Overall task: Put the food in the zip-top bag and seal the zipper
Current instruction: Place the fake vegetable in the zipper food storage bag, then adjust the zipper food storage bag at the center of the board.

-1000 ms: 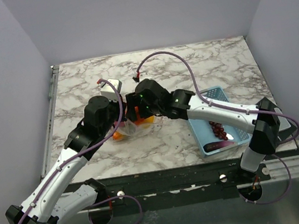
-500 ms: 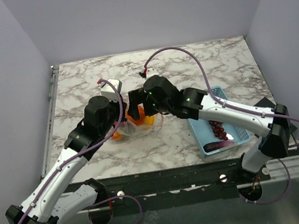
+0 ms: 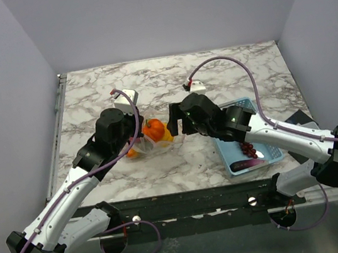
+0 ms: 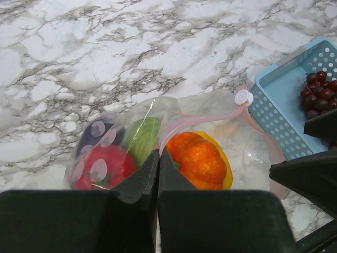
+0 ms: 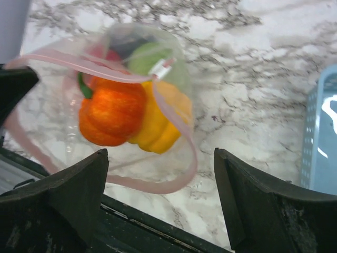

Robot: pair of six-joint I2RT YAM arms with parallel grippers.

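The clear zip-top bag (image 3: 159,144) lies at the table's middle with its mouth open. Its pink zipper (image 5: 179,182) forms a loop. Inside are an orange pepper (image 4: 200,161), a yellow piece (image 5: 158,124), a green piece (image 4: 145,137) and a red tomato (image 4: 102,168). My left gripper (image 4: 158,155) is shut on the bag's mouth edge and holds it up. My right gripper (image 5: 160,153) is open and empty, just right of the bag's mouth (image 3: 174,126). Dark red grapes (image 3: 247,148) and a purple eggplant (image 3: 246,164) lie in the basket.
The light-blue basket (image 3: 223,150) stands right of the bag, under the right arm; it also shows in the left wrist view (image 4: 284,105). The table's near edge, a dark rail (image 3: 198,195), runs just below the bag.
My right gripper has drawn back to the right, away from the bag's mouth, and is open. The orange pepper now lies in the bag. The left gripper has kept its hold.
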